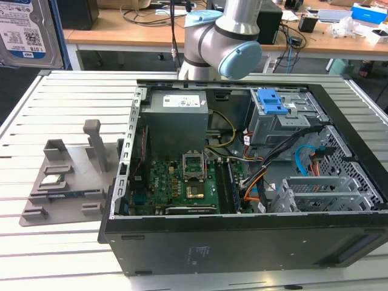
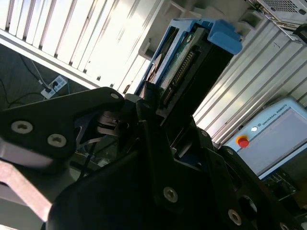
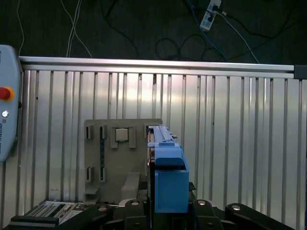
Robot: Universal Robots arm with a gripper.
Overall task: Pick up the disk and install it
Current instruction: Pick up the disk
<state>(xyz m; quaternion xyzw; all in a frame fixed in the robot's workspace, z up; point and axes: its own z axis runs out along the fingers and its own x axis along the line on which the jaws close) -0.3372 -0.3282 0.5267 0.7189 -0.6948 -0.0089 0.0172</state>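
The disk (image 1: 24, 30), a silver drive with a white-and-blue label in a blue carrier, hangs high at the exterior view's upper left, well off the table. In both wrist views it stands edge-on between my black fingers (image 2: 148, 124). The first wrist view shows its blue carrier end (image 3: 169, 177), and the second wrist view shows its dark connector edge (image 2: 187, 62). My gripper (image 3: 168, 208) is shut on the disk. The arm's grey and blue joints (image 1: 224, 42) rise behind the open computer case (image 1: 242, 182).
The case lies open on a slatted aluminium table (image 1: 60, 91), showing a grey power supply (image 1: 179, 115), a green motherboard (image 1: 176, 185) and a drive cage with a blue latch (image 1: 271, 100). A grey fixture plate (image 1: 63, 179) lies beside it. A teach pendant (image 2: 276, 134) sits nearby.
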